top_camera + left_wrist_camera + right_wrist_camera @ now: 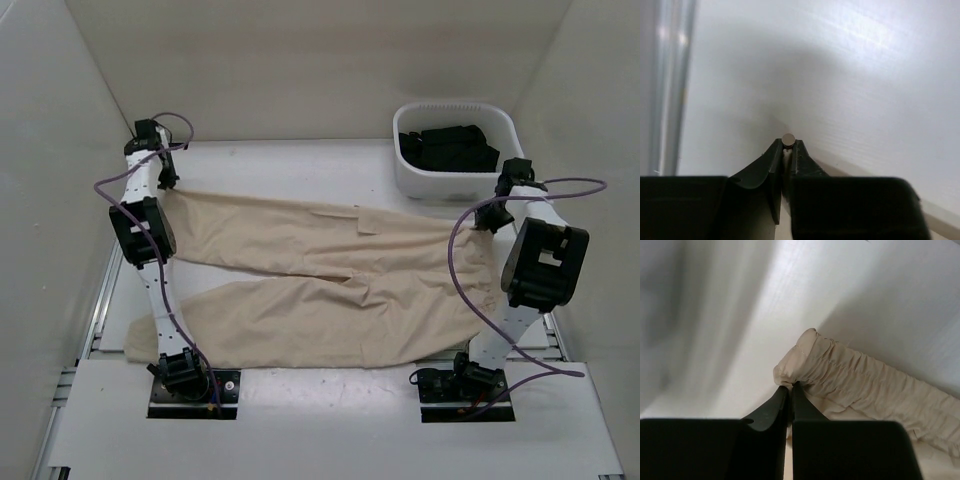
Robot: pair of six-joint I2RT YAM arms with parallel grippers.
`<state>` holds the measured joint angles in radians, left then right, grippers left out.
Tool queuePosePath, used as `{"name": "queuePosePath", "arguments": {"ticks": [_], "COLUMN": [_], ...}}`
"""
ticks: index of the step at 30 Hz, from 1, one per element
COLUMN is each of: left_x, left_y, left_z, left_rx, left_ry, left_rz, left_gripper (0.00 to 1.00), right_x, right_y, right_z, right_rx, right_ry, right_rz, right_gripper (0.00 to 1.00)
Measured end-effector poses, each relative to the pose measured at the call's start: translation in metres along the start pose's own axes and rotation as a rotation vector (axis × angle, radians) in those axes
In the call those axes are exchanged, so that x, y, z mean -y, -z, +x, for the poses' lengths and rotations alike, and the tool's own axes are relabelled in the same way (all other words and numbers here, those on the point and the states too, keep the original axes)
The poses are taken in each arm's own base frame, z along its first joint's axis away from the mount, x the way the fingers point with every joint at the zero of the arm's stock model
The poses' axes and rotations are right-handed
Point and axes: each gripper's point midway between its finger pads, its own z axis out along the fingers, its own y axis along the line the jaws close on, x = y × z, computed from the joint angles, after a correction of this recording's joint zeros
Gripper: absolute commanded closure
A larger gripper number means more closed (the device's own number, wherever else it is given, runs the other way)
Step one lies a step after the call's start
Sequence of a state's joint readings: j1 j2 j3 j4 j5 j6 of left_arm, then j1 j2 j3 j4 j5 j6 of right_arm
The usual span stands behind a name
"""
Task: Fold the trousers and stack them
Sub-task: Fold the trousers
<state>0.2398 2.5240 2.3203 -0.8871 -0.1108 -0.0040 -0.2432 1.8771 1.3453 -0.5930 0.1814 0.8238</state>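
The trousers (330, 290) lie flat, just in front of the white basket (500, 120) & reaching far to its left. Their long way runs left-right: waist end in front of the basket, leg ends far left of it. The right gripper (488, 215), just in front of the basket, is pinched tight on the back corner of the waistband (875, 385). The left gripper (163, 183), far left of the basket, is squeezed closed too, w/ a bit of pale cloth in its tips, prob. the back leg (270, 235) hem. So each arm has its nearest end. Next, I think: pull the back edge over the front leg (300, 330), both ends together.
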Motion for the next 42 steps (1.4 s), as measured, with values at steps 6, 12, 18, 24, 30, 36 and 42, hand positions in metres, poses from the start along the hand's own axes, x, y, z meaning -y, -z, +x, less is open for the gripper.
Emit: {"name": "queuePosePath", "arguments": {"ticks": [6,12,18,24,30,36,42], "left_x": [-0.019,-0.029,-0.035,-0.046,-0.063,-0.074,-0.084], "left_y": [0.068,0.174,0.215,0.165,0.188,0.268,0.309], "left_z": [-0.072,-0.096,-0.040,-0.003,0.003,0.018,0.029], "left_rx": [0.250,0.432,0.399,0.230,0.205,0.315,0.383], "left_ry": [0.046,0.065,0.064,0.068,0.092,0.112,0.130], "left_rz": [-0.022,-0.012,-0.024,-0.060,-0.072,-0.091,-0.121], "left_gripper": [0.86,0.86,0.86,0.86,0.86,0.86,0.86], "right_x": [-0.040,-0.022,0.005,0.016,0.022,0.045,0.054], "right_y": [0.045,0.060,0.059,0.054,0.092,0.144,0.148], "right_z": [-0.035,-0.030,-0.030,-0.020,-0.020,-0.016,-0.011], "right_rx": [0.095,0.109,0.072,0.026,0.066,0.159,0.163], "right_ry": [-0.040,-0.056,-0.041,-0.004,0.032,0.063,0.063], "right_rz": [-0.184,-0.220,-0.185,-0.132,-0.158,-0.185,-0.177], "right_gripper": [1.00,1.00,1.00,1.00,1.00,1.00,1.00]}}
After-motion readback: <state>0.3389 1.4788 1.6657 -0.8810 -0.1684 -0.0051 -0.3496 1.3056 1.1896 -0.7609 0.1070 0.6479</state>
